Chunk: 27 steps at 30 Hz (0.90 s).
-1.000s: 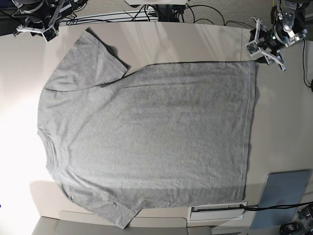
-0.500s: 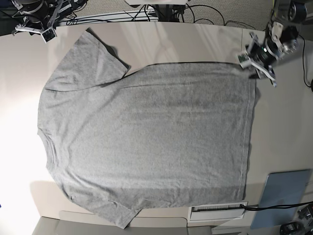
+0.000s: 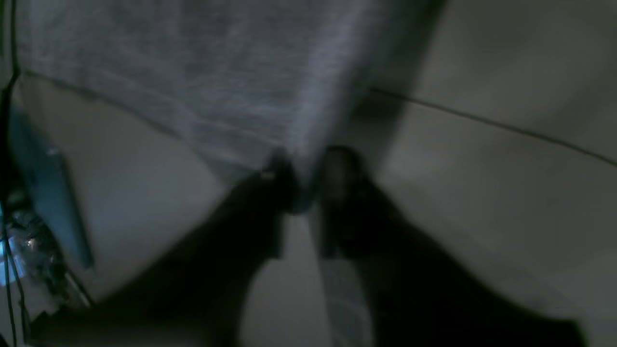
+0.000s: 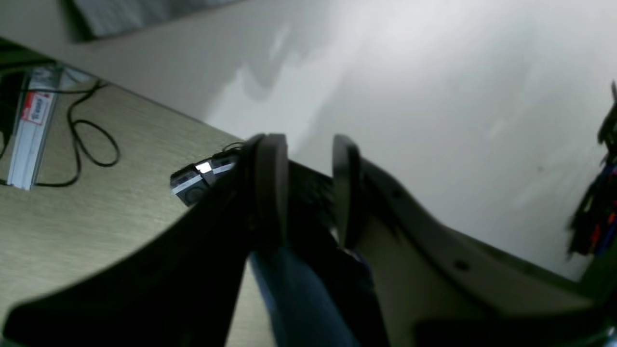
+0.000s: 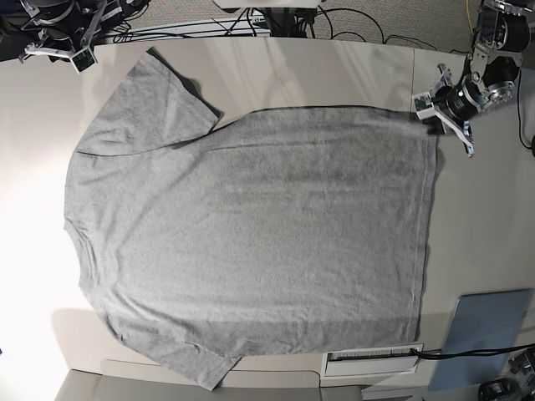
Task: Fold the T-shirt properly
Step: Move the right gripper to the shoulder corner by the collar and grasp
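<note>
T-shirt (image 5: 251, 242) spread flat on the desk (image 5: 485, 217), plain grey side up, no lettering visible; collar toward the base view's left edge, hem along the right, long axis running left to right across that view. Left end effector (image 5: 437, 111) positioned at the hem's far corner, on the base view's upper right, and by far the nearer arm to the hem. In the left wrist view, fingertips (image 3: 282, 176) narrowly apart and flanking the corner point of the cloth (image 3: 193, 86), garment extending ahead and away from the tool; blur prevents confirming whether fabric is already between them or merely in front. Judged a corner pick in progress, fold itself not begun. Right end effector (image 5: 60, 48) parked off the garment beyond the far sleeve, at the base view's upper left, well apart from the cloth; fingers (image 4: 272, 183) parted with nothing between them, open desk beyond. Blue-grey pad (image 5: 485, 330) lying at the lower right, just off the hem's near corner, clear of the work.
</note>
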Tool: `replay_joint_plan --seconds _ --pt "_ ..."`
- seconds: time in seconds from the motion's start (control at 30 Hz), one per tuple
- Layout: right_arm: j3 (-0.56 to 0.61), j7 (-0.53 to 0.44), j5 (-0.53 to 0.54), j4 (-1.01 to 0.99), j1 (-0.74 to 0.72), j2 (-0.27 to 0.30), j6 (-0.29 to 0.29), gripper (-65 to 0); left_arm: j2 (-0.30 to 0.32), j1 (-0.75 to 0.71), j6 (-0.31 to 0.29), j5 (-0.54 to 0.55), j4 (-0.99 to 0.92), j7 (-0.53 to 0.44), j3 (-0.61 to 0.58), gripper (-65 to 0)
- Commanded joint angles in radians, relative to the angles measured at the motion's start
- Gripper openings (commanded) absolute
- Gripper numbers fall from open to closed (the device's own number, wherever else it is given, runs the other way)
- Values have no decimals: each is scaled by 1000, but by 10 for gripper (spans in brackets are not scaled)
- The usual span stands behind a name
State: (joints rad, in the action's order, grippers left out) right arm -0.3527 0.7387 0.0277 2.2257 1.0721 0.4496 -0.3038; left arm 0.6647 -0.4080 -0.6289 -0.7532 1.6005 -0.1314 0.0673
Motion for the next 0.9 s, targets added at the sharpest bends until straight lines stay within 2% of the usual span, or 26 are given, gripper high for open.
replay_joint_plan --seconds 0.0,0.17,0.3,0.4,0.5,0.63,0.7,0.87 --pt "-8 -29 -23 15 11 11 7 -484 6 -22 -69 -32 -14 26 -8 -645" --pt "-8 -65 -154 15 -2 12 -13 -483 5 -27 -69 -32 -14 26 -8 -650" --pt "-8 -63 -254 -1 -59 24 -135 -473 5 -27 -69 -32 -14 26 -8 -650" --pt "-7 -138 -260 -31 -93 97 -199 -473 3 -27 -69 -32 -14 26 -8 -650" --pt "21 -192 -335 -81 -129 194 -243 -473 0 -27 -69 -32 -14 26 -8 -650" --pt "126 -245 -427 -134 -170 282 -250 -474 0 -27 -69 -32 -14 26 -8 -650" --pt "204 -278 -475 -155 -202 301 -250 -474 0 -27 -69 -31 -14 26 -8 -650" --pt "385 -260 -584 -196 -306 333 -249 -474 0 -27 -69 -28 -14 26 -8 -650"
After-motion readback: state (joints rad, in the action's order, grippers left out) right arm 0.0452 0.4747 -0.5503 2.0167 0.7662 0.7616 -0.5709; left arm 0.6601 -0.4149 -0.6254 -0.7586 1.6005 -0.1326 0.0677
